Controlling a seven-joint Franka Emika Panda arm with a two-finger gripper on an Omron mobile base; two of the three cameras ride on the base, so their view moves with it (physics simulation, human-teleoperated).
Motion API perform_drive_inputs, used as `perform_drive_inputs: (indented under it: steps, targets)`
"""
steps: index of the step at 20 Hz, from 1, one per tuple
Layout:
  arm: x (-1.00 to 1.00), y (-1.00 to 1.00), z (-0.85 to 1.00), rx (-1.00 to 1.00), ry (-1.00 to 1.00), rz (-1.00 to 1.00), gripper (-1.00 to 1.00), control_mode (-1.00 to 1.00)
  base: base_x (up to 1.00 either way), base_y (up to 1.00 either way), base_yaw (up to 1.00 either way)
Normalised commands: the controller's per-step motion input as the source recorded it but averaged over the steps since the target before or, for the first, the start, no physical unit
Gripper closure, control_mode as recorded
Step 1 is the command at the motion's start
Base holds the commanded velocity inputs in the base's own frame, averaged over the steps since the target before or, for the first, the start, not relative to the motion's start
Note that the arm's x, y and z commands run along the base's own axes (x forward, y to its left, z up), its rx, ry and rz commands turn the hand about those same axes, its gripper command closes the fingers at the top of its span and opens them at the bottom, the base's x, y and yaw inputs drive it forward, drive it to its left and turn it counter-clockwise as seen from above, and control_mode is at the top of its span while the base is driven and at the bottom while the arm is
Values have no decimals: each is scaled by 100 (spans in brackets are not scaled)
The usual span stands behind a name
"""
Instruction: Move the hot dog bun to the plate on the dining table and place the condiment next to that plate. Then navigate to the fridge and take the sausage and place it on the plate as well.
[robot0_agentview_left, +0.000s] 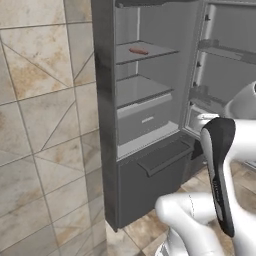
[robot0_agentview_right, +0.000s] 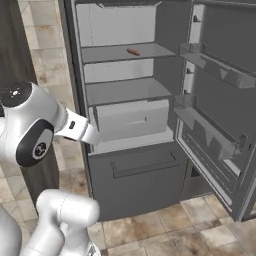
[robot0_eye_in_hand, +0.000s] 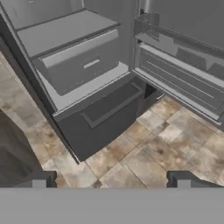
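Sausage (robot0_agentview_left: 138, 50) lies on an upper shelf (robot0_agentview_left: 150, 52) inside the open fridge (robot0_agentview_left: 105, 110), above the pale drawer (robot0_agentview_right: 132, 119). End effector (robot0_eye_in_hand: 112, 178) hangs wide open and empty over the tiled floor (robot0_eye_in_hand: 148, 148) before the fridge.

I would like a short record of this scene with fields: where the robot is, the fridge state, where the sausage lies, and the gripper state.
location: in front of the fridge, on a tiled floor
fridge door: open, swung to the right
sausage: on the upper shelf, lying flat, not touched
drawer: closed, below the second shelf
gripper: open, empty, pointing at the fridge's lower part and floor
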Motion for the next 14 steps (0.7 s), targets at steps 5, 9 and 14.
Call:
perform_drive_inputs:
  steps: [5, 9, 14]
  targets:
    - [0, 0, 0, 0, 0, 0, -100, 100, 47, -56, 31]
    - [0, 0, 0, 0, 0, 0, -100, 100, 61, -34, 37]
    - [0, 0, 0, 0, 0, 0, -100, 100, 76, -10, 32]
